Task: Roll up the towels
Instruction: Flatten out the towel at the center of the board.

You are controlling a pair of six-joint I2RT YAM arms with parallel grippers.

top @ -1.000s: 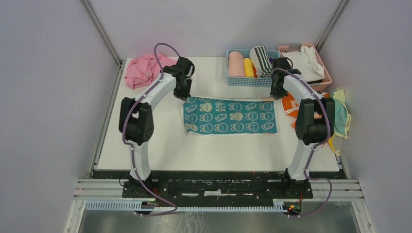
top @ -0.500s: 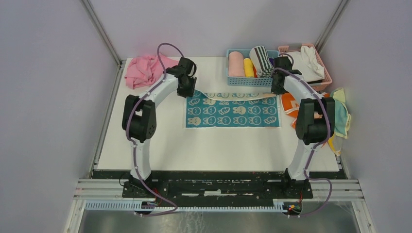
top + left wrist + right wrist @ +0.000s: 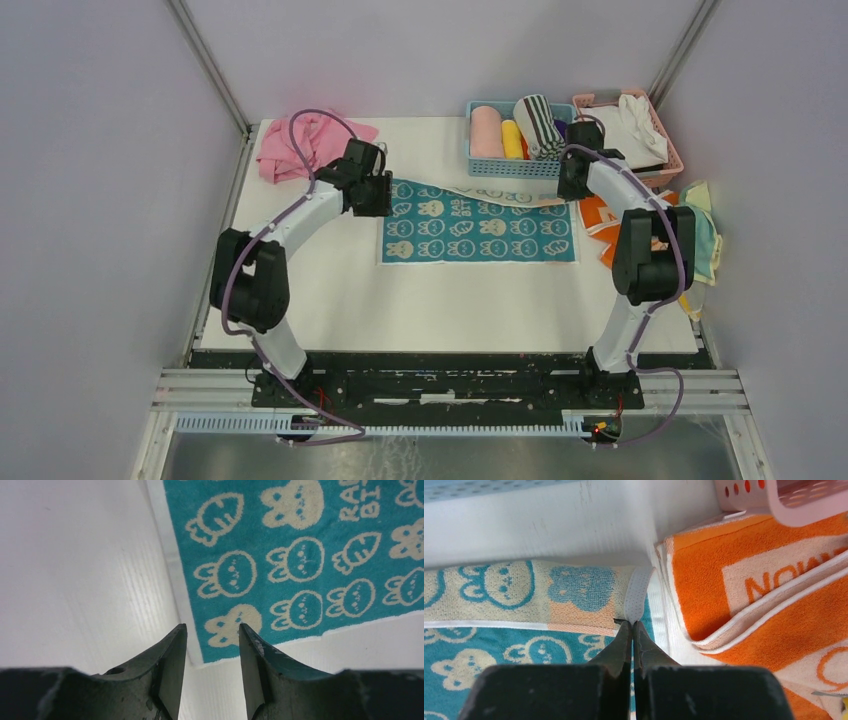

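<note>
The right gripper (image 3: 632,625) is pressed together, and the white hem at the far right corner of the bunny towel (image 3: 499,660) is pinched at its tips. The far edge is turned over there, pale side up. The orange towel (image 3: 734,580) is touched on the right. The left gripper (image 3: 211,630) is spread, nothing held, above the bunny towel's left side. That towel is laid mid-table (image 3: 400,300), near the blue basket (image 3: 515,168).
</note>
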